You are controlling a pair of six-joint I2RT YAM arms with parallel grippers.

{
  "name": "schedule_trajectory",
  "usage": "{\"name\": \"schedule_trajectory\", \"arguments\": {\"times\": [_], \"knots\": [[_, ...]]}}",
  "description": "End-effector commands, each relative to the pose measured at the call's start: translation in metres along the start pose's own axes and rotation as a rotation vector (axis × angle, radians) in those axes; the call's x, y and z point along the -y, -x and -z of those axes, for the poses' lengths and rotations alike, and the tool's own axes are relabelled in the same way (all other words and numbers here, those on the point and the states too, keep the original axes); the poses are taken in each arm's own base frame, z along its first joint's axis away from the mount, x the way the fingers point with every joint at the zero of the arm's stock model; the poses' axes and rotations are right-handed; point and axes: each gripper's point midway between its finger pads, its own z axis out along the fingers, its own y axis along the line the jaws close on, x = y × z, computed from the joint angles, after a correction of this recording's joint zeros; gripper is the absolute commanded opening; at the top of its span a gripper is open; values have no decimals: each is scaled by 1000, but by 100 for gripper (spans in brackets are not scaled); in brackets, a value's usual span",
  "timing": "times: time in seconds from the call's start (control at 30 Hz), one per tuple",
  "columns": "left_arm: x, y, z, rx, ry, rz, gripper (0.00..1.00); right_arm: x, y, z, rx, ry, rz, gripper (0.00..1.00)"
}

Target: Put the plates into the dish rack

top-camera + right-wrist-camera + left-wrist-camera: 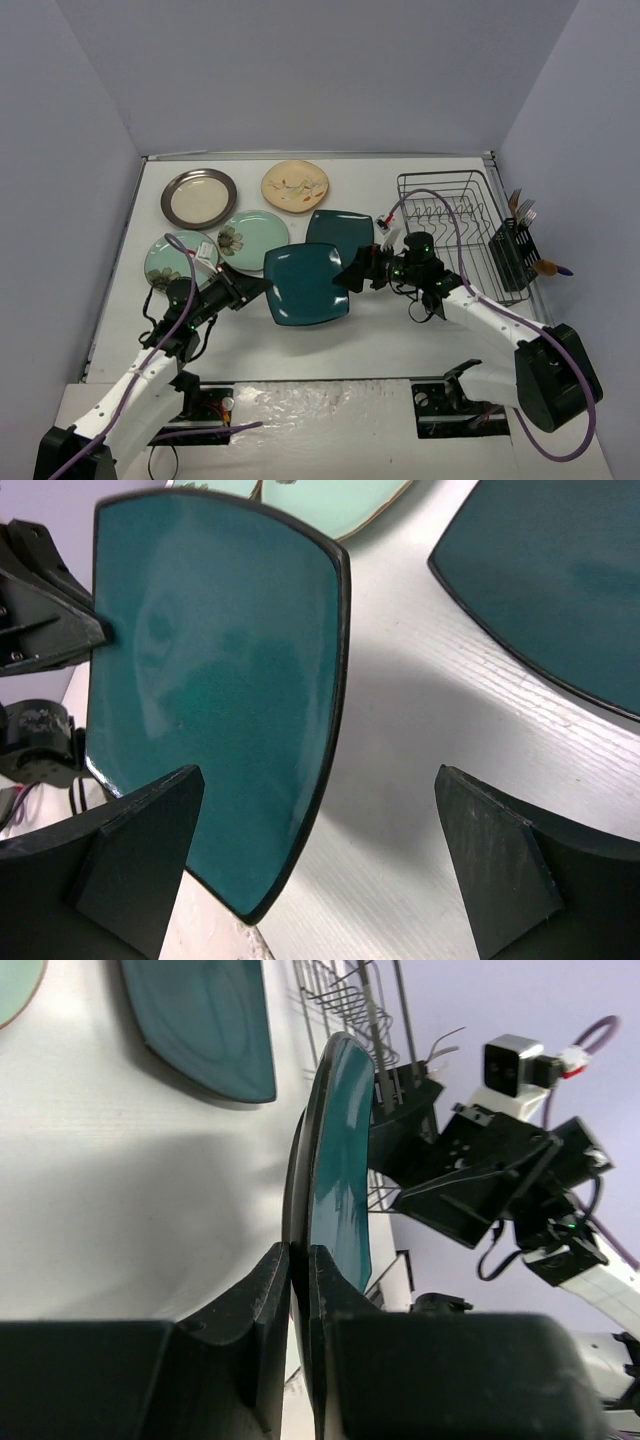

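Left gripper (252, 288) pinched shut on left rim of teal plate (307, 285), lifted at centre. Right gripper (352, 272) gapes wide beside its right rim, empty. Rack (452, 212) far right. Risk: a bump could slip the thin pinch.

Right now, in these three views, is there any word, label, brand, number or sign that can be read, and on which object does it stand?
No text can be read in any view.
The teal plate and the dish rack carry no writing.
The cream plate and the mint plates show only flower patterns.
The red and white piece by the right wrist camera is too small to show any lettering.
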Motion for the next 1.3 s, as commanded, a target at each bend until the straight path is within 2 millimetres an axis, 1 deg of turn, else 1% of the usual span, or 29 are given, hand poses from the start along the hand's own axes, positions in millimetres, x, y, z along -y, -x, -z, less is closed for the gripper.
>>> {"name": "schedule_trajectory", "arguments": {"times": [0.0,0.07,0.17,0.33,0.47,0.53,0.63,0.67,0.7,0.83,0.93,1.0,1.07,1.13,1.2,1.23,1.27], "knots": [[104,41,16,124,-341,-84,0,-42,34,-2,63,184,103,97],[111,44,18,134,-361,-93,0,-51,35,-2,62,236,102,95],[115,46,19,140,-371,-95,0,-64,38,0,71,292,113,89],[120,48,19,150,-397,-93,0,-74,42,-1,75,330,115,79],[120,49,19,161,-411,-82,0,-87,48,0,91,384,107,69],[119,49,19,164,-409,-79,0,-90,48,0,90,391,108,64],[119,49,19,165,-410,-82,0,-92,49,1,93,393,108,52],[119,50,19,169,-409,-81,0,-93,50,2,96,393,109,44],[118,49,19,169,-404,-85,0,-93,51,3,100,387,114,38],[109,48,17,167,-366,-87,0,-94,56,7,107,350,135,17],[99,46,15,166,-334,-76,0,-95,65,13,121,311,165,4],[94,44,13,162,-313,-76,0,-94,71,15,139,281,177,1],[85,42,12,153,-278,-73,0,-92,74,19,139,249,197,0],[76,39,10,144,-235,-72,1,-92,83,23,161,213,223,0],[70,38,9,137,-202,-92,17,-90,90,26,164,166,250,0],[65,38,9,134,-168,-102,23,-85,92,29,168,124,260,0],[56,37,8,125,-121,-98,34,-85,98,32,181,99,276,0]]}}
